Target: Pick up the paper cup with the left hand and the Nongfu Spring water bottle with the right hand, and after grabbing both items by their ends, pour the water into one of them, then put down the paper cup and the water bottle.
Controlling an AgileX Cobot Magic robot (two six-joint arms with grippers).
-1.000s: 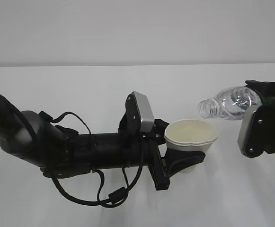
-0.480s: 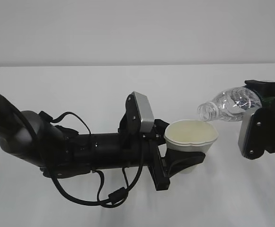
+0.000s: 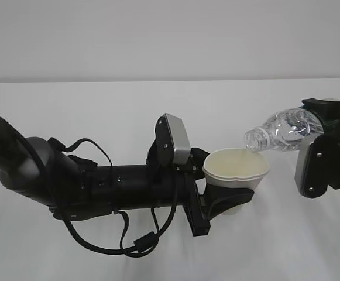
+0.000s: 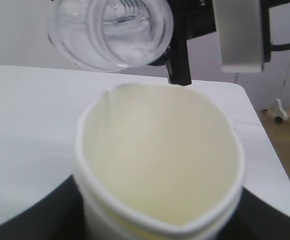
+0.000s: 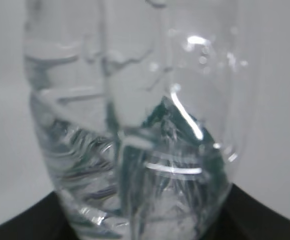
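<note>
Now the Nongfu Spring water bottle point(image 3: 284, 130) lies almost horizontal, its long axis tipped a little down toward its open mouth, which points left and hangs just above the far rim of the paper cup point(image 3: 236, 175). The right hand point(image 3: 328, 149) grips the bottle at its base end, fingers clamped on it. The cup stands upright, its opening upward and squeezed slightly oval, clenched low between the fingers of the left hand point(image 3: 216, 202) above the white table point(image 3: 99, 105).

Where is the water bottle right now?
In the exterior view the water bottle is on the right, held tilted in the right arm's jaws, its open mouth just above the far-right rim of the paper cup that the left arm holds.
</note>
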